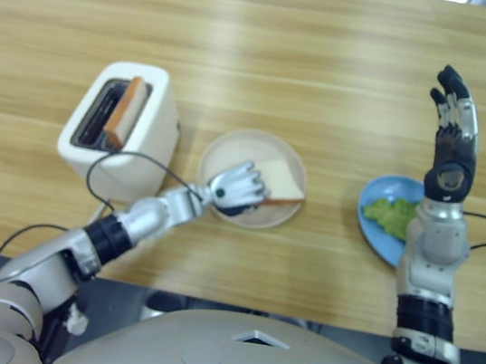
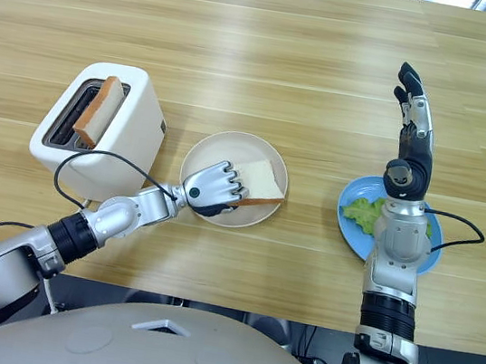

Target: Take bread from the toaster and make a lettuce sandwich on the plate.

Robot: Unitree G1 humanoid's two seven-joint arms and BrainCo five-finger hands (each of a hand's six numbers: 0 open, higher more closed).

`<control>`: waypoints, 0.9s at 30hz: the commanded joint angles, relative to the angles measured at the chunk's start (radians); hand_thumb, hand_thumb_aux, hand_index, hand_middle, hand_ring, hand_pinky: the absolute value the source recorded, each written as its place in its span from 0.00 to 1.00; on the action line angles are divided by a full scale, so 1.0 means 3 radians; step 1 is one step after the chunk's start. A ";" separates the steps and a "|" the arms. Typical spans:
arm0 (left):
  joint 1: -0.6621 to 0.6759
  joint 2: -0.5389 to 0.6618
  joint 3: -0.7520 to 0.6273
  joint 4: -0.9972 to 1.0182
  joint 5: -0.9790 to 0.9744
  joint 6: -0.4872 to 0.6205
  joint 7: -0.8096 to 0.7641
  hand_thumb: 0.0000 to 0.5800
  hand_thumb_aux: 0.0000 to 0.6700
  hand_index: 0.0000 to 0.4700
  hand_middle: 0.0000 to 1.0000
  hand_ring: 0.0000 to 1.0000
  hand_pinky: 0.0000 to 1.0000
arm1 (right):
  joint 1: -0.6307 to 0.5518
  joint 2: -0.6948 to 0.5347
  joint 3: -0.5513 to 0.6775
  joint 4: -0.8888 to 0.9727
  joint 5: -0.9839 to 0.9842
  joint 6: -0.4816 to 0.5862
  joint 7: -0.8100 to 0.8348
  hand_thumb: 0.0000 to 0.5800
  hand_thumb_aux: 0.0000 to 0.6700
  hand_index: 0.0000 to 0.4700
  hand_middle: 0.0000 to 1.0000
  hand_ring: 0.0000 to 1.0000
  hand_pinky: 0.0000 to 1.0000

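I record my left hand gripping the pale square bread slice, which lies flat on the round beige plate. My right hand stands upright, fingers spread and empty. The green lettuce lies just left of its wrist.

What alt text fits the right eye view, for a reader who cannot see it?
The robot's left hand grips a bread slice on a beige plate on a wooden table. Left of it, a toaster holds a second slice; the open right hand is raised over a blue plate of lettuce.
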 commanded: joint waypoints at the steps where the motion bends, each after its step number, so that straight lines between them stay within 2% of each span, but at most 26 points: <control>1: 0.0127 0.0138 -0.0041 0.0085 0.0017 0.0002 -0.0316 1.00 1.00 0.98 0.66 0.66 0.66 | 0.0045 -0.0027 -0.0028 -0.0081 0.0020 0.0040 0.0024 0.00 0.00 0.00 0.00 0.00 0.00; 4: 0.0177 0.0178 -0.0009 -0.0112 0.0011 0.0037 -0.0406 1.00 1.00 0.98 0.62 0.62 0.62 | 0.0062 -0.0031 -0.0030 -0.0111 0.0024 0.0055 0.0025 0.00 0.00 0.00 0.00 0.00 0.00; 5: 0.0189 0.0192 0.0003 -0.0192 0.0019 0.0044 -0.0437 1.00 1.00 0.98 0.51 0.51 0.51 | 0.0065 -0.0031 -0.0031 -0.0118 0.0025 0.0059 0.0024 0.00 0.00 0.00 0.00 0.00 0.00; 6: 0.0207 0.0197 0.0029 -0.0267 0.0013 0.0062 -0.0464 1.00 1.00 0.98 0.50 0.50 0.50 | 0.0067 -0.0032 -0.0032 -0.0123 0.0025 0.0062 0.0023 0.00 0.00 0.00 0.00 0.00 0.00; 16: 0.0227 0.0308 0.0297 -0.0792 0.0084 0.0165 -0.0651 1.00 1.00 0.98 0.51 0.51 0.51 | 0.0082 -0.0011 -0.0032 -0.0144 0.0014 0.0070 0.0009 0.00 0.00 0.00 0.00 0.00 0.00; 23: 0.0168 0.0377 0.0354 -0.0627 0.0177 0.0150 -0.0654 1.00 1.00 0.98 0.53 0.53 0.53 | 0.0097 0.0014 -0.0027 -0.0143 -0.0008 0.0064 -0.0009 0.00 0.00 0.00 0.00 0.00 0.00; 27: 0.0211 0.0436 0.0250 -0.0539 0.0183 -0.0001 -0.0754 1.00 1.00 0.98 0.52 0.52 0.52 | 0.0083 0.0015 -0.0025 -0.0127 -0.0010 0.0066 -0.0004 0.00 0.00 0.00 0.00 0.00 0.00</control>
